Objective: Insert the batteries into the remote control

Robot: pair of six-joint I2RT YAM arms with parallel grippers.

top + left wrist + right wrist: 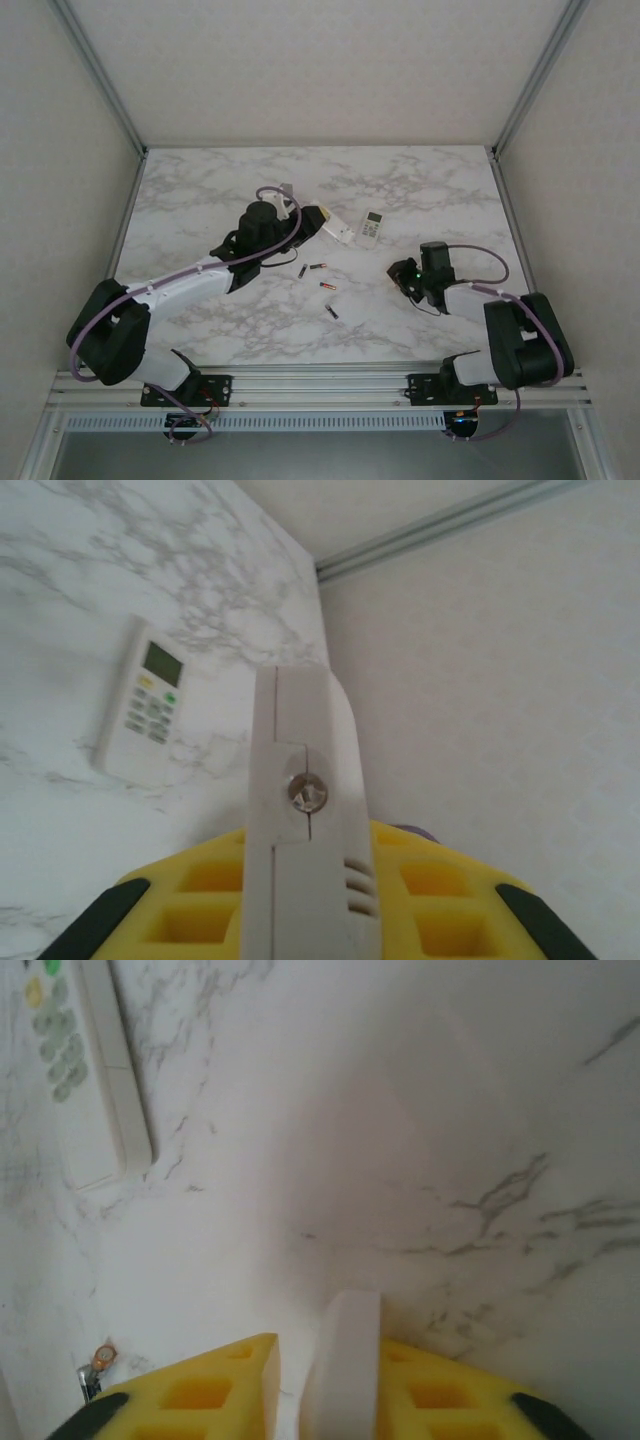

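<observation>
the left gripper (310, 890) clamps a white remote (300, 740) between yellow pads (200, 900); a second remote (145, 705) lies face up on the marble table (60, 580).

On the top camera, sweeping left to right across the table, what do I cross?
batteries → face-up remote → right gripper. The left gripper and its held remote overlap the batteries sideways, so they are left out.

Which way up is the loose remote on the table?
Face up: the loose remote lies flat on the table, display and buttons showing in the left wrist view.
</observation>
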